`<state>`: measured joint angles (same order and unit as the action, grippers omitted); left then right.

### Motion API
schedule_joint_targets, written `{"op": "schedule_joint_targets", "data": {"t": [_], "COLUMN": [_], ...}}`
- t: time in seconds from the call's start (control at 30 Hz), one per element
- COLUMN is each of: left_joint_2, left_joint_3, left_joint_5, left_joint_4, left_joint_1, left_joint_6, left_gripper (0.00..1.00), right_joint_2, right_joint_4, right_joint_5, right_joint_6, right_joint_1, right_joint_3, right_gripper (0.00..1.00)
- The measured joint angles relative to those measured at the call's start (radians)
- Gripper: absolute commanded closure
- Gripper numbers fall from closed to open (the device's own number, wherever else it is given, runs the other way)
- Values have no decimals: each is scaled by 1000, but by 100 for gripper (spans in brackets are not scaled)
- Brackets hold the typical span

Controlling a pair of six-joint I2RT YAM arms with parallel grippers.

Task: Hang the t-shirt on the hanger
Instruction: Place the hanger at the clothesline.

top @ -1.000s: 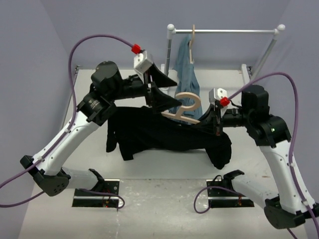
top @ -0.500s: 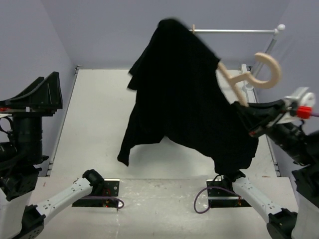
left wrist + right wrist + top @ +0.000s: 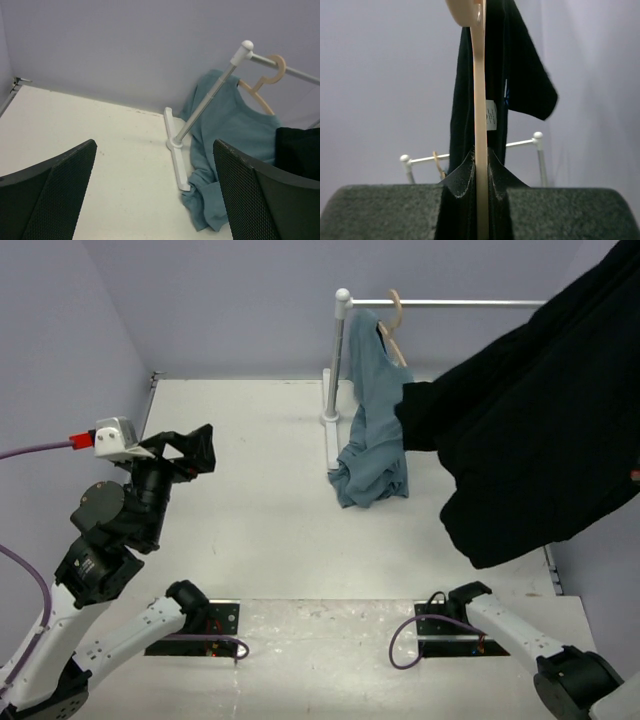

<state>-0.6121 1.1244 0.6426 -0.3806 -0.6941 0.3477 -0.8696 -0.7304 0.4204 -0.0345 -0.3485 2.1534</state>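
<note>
The black t-shirt (image 3: 540, 430) hangs in the air at the far right of the top view, close to the camera, and my right gripper is out of that view. In the right wrist view the tan wooden hanger (image 3: 479, 90) stands edge-on, and my right gripper (image 3: 480, 167) is shut on it. The t-shirt (image 3: 520, 75) drapes over the hanger, its white label (image 3: 491, 115) showing. My left gripper (image 3: 192, 448) is open and holds nothing, well off to the left above the table. Its fingers (image 3: 260, 200) frame the table, the foot of a rack and a blue-grey garment, with a corner of the t-shirt (image 3: 300, 150) at the right edge.
A white rack (image 3: 450, 303) stands at the back of the table on a post (image 3: 336, 360). A blue-grey garment (image 3: 372, 430) hangs from it on another wooden hanger (image 3: 395, 320) and trails onto the table. The rack's foot (image 3: 177, 165) lies on the white tabletop (image 3: 250, 490).
The right arm carried the hanger and t-shirt up and to the right. The left gripper drew back to the left.
</note>
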Motion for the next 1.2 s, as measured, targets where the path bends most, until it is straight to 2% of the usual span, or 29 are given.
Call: {"op": "schedule_joint_targets", "data": {"t": [0.27, 0.5, 0.67, 0.9, 1.2], "left_joint_2": [0, -10, -11, 0, -76], "left_joint_3": [-91, -251, -322, -341, -343], "left_joint_5": [-49, -118, -156, -186, -263], "left_joint_4": [-4, -8, -10, -9, -11], "left_joint_1": [0, 0, 0, 0, 0], "left_joint_6": [5, 22, 36, 33, -12], "left_gripper": [0, 0, 0, 0, 0], "right_joint_2": [-36, -65, -75, -207, -559], "right_joint_4": [9, -12, -10, 31, 61], "right_joint_5": [30, -212, -348, -453, -513], "right_joint_6": [0, 98, 157, 192, 170], "right_joint_1": [11, 217, 256, 312, 378], "right_joint_3": [-290, -638, -833, -836, -555], "right_gripper": [100, 100, 100, 100, 100]}}
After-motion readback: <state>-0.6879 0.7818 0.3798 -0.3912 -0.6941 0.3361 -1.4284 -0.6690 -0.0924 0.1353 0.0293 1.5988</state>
